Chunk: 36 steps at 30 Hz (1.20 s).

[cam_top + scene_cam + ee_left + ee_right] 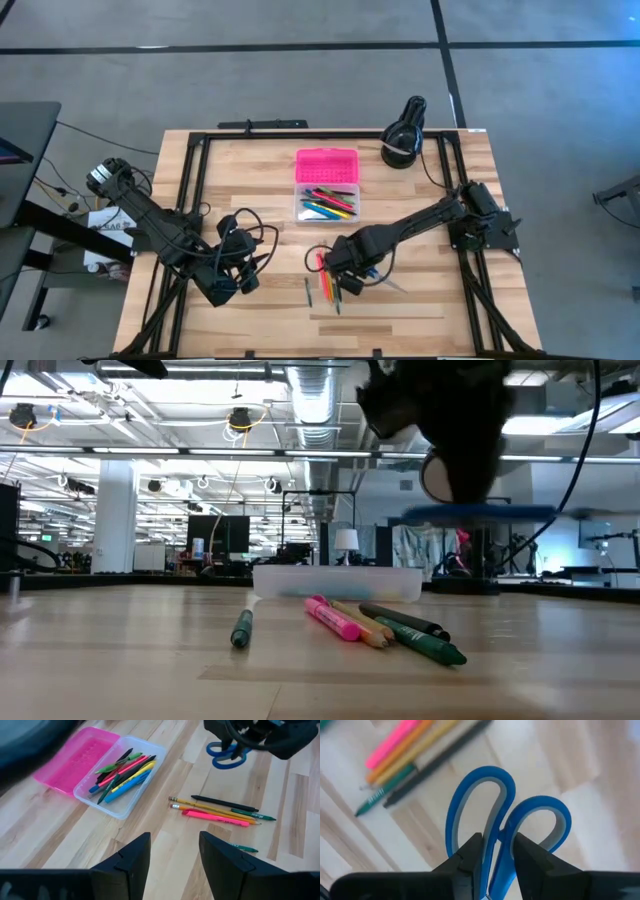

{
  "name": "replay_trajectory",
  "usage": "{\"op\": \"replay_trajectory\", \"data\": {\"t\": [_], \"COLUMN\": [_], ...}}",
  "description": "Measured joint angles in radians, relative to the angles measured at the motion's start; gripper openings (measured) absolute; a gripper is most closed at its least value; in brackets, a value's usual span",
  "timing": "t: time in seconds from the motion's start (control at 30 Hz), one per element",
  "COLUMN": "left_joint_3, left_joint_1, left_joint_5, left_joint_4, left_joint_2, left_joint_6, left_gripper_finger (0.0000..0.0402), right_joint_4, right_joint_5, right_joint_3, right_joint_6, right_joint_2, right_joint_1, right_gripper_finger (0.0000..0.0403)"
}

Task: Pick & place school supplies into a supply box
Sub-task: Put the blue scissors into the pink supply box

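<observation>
My right gripper (345, 265) is shut on blue-handled scissors (495, 800), held above the loose pens. These pens and pencils (326, 286) lie flat on the table near its front: pink, orange, black and green ones (220, 811). The supply box stands open at mid-table. Its pink lid (327, 164) lies flat on the far side, and its clear base (327, 204) holds several pens (122, 772). My left gripper (175, 842) is open and empty over bare wood, left of the pens (228, 283). My right gripper pinches the scissors between its two fingers (470, 852), just below the two handle loops where they join (497, 837). The loops stick out past the fingertips. In the low view the scissors (480, 513) hang about level, lifted clear of the table.
A black round device (403, 135) with a cable stands at the far right of the table. Black frame rails (190, 190) run along the table's left and right sides. Bare wood lies between the box and the loose pens.
</observation>
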Motion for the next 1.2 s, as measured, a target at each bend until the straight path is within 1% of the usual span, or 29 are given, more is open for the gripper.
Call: {"op": "replay_trajectory", "data": {"t": [0.17,0.3,0.5,0.63,0.8,0.97,1.07,1.2], "left_joint_3": [0.0,0.0,0.0,0.0,0.0,0.0,0.0,0.0], "left_joint_1": [0.0,0.0,0.0,0.0,0.0,0.0,0.0,0.01], "left_joint_5": [-0.013,-0.014,-0.012,-0.011,-0.012,-0.033,-0.046,-0.045], "left_joint_4": [0.0,0.0,0.007,0.007,0.005,-0.005,-0.019,-0.024], "left_joint_2": [0.0,0.0,0.0,0.0,0.0,0.0,0.0,0.0], "left_joint_6": [0.0,-0.002,-0.025,-0.042,-0.044,-0.041,-0.045,-0.051], "left_gripper_finger": [0.0164,0.0164,0.0164,0.0164,0.0164,0.0164,0.0164,0.0164], "right_joint_4": [-0.01,0.019,0.093,0.153,0.223,0.313,0.367,0.413], "right_joint_5": [0.056,0.096,0.096,0.091,0.085,0.081,0.059,0.057], "right_joint_3": [0.076,0.094,0.094,0.094,0.094,0.094,0.094,0.094], "right_joint_6": [-0.148,-0.258,-0.36,-0.409,-0.475,-0.549,-0.598,-0.66], "right_joint_2": [-0.002,-0.002,-0.002,-0.002,-0.002,-0.002,-0.002,0.006], "right_joint_1": [-0.076,-0.168,-0.317,-0.392,-0.45,-0.487,-0.507,-0.525], "right_gripper_finger": [0.0077,0.0077,0.0077,0.0077,0.0077,0.0077,0.0077,0.0077]}}
